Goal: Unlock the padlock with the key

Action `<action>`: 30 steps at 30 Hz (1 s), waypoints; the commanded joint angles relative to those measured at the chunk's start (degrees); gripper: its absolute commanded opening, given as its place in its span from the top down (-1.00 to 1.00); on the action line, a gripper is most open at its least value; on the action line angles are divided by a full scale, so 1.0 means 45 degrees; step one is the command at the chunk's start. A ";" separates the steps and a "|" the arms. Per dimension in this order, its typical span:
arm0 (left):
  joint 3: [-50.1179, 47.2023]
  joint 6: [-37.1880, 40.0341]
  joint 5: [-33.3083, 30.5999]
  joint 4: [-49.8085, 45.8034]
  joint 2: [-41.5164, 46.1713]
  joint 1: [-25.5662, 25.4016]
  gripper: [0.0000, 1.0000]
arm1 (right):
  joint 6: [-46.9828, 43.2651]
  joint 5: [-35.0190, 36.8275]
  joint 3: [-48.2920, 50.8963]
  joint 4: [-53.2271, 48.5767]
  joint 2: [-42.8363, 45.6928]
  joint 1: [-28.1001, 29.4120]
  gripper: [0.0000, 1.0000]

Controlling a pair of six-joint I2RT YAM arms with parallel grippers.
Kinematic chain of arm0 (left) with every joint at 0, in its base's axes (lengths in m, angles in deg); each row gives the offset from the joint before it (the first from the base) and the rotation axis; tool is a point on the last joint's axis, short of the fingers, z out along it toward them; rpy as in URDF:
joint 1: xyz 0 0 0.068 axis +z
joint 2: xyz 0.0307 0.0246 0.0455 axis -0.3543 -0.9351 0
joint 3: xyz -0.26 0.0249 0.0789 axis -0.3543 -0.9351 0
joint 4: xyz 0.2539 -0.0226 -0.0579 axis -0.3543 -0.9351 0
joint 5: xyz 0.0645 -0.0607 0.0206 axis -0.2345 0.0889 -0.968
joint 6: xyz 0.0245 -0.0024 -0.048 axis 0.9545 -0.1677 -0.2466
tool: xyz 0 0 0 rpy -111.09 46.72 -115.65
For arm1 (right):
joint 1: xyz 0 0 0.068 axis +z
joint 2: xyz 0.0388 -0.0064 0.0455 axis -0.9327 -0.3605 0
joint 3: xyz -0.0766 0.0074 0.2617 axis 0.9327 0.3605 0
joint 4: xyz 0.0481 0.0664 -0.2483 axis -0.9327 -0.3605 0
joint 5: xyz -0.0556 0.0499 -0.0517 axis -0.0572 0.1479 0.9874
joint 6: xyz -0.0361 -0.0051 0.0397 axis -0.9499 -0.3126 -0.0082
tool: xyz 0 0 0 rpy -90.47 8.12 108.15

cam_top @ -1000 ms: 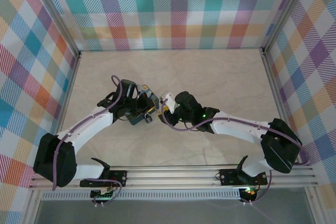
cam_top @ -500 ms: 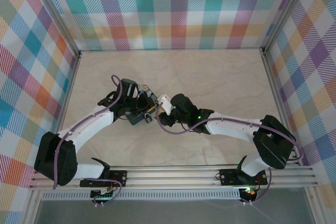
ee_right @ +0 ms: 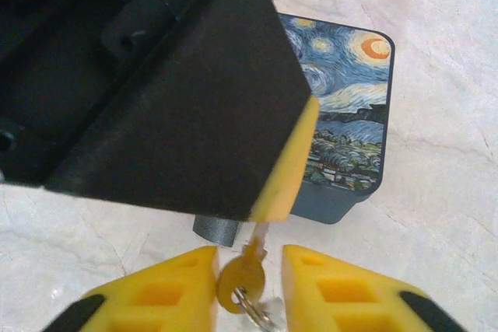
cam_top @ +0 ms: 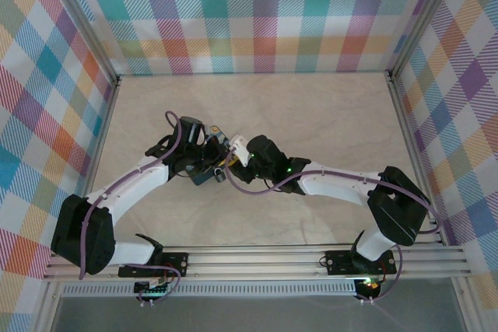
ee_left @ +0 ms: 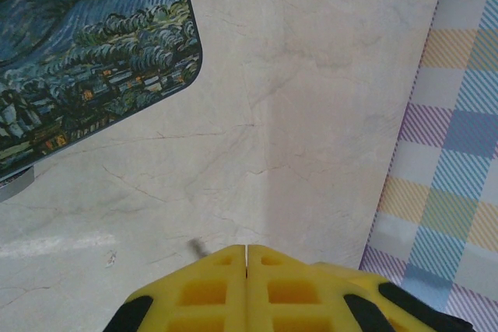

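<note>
We see the right end effector (ee_right: 249, 256) parted, its yellow fingers (ee_right: 156, 293) flanking the key (ee_right: 241, 276) without clamping it. Just ahead, the key's blade runs beside the dark padlock (ee_right: 214, 229), under the left end effector (ee_left: 247, 251), whose fingers are pressed together. Beyond lies the painted box (ee_right: 342, 130) on the desk (ee_right: 451, 75).

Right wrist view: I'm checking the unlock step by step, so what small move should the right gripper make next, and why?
Probably close the right gripper on the key. Its fingers flank the key's head with a gap showing, while the blade reaches up to the tip of the shut left gripper, which seems to hold it. A firm grip seems needed before turning.
</note>
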 commanded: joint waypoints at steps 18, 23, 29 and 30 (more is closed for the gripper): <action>0.0842 -0.0464 -0.0353 -0.0675 -0.0296 0.0153 0.73 | 0.0551 -0.0752 0.0531 -0.0016 0.0927 -0.0518 1.00; 0.1340 0.0432 -0.0800 -0.1482 -0.0239 0.0209 0.09 | 0.1279 -0.2989 0.0708 -0.0510 0.1374 -0.1457 1.00; 0.1684 0.3441 0.0361 -0.0879 0.0033 0.0222 0.05 | 0.2824 -0.7946 0.1019 -0.0295 0.1501 -0.3301 1.00; 0.1664 0.4004 0.0781 -0.0735 0.0038 0.0212 0.08 | 0.3049 -0.8508 0.1060 -0.0154 0.1498 -0.3544 1.00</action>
